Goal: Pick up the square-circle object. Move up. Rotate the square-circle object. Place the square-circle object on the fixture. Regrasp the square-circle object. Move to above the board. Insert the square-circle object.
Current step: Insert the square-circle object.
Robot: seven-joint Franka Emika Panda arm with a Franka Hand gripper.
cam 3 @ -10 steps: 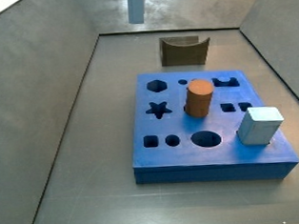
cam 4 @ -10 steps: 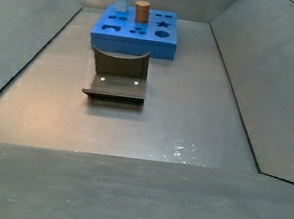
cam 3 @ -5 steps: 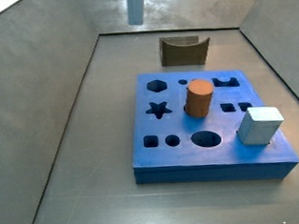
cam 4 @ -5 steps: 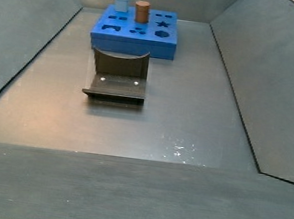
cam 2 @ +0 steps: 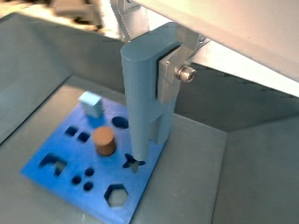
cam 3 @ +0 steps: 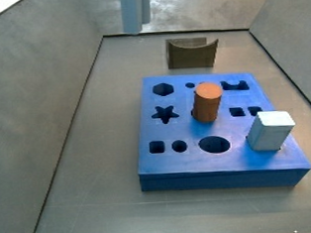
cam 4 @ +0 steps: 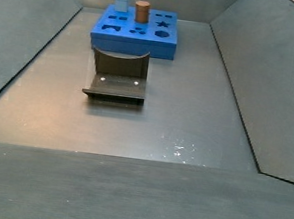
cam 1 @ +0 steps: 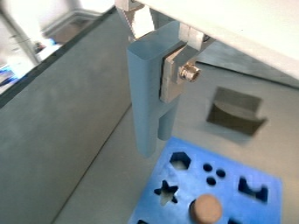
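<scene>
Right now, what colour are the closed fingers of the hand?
Pale blue-grey; the fingers, closed on nothing, show best in a wrist view.

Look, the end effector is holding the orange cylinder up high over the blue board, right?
Not quite. The end effector holds nothing, as both wrist views show. The orange cylinder stands on the board.
</scene>
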